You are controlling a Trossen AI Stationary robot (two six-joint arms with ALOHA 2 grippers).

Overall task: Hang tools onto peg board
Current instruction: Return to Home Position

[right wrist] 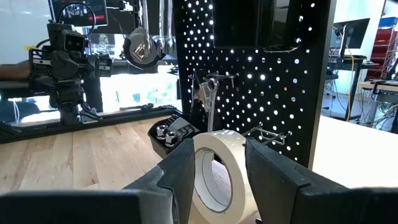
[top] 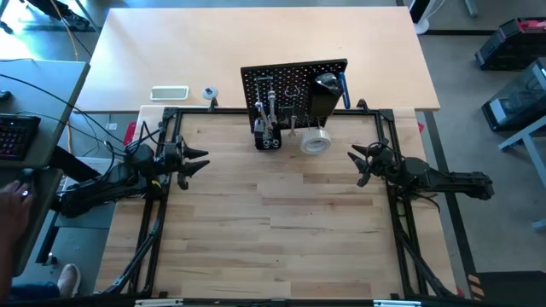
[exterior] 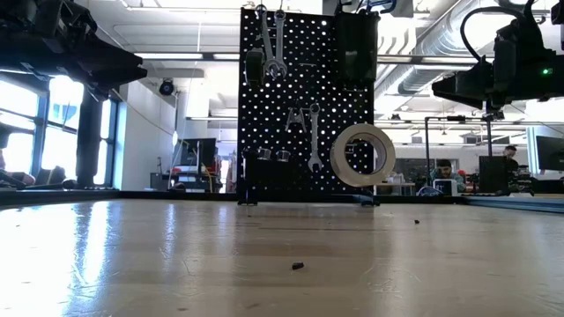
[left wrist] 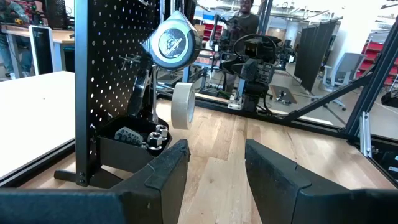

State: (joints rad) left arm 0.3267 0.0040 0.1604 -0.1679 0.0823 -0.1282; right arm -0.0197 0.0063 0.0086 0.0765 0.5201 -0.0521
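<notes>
The black perforated upright peg board [top: 294, 81] stands at the far centre of the wooden table [top: 281, 239]. Silver steel wrenches [exterior: 271, 44] hang on its hooks, and the pale tape roll [exterior: 363, 155] hangs low on its right side. The left gripper [top: 203, 162] hovers to the near left of the board and the right gripper [top: 357, 164] to the near right, both with fingers apart and holding nothing. The wrenches are judged rigid, smooth and slip-prone: grasp mid-shank. The roll is judged light and stiff: grasp across its rim. The emblem on the round silver-cased tool [left wrist: 174, 40] is illegible, and no other writing can be read.
</notes>
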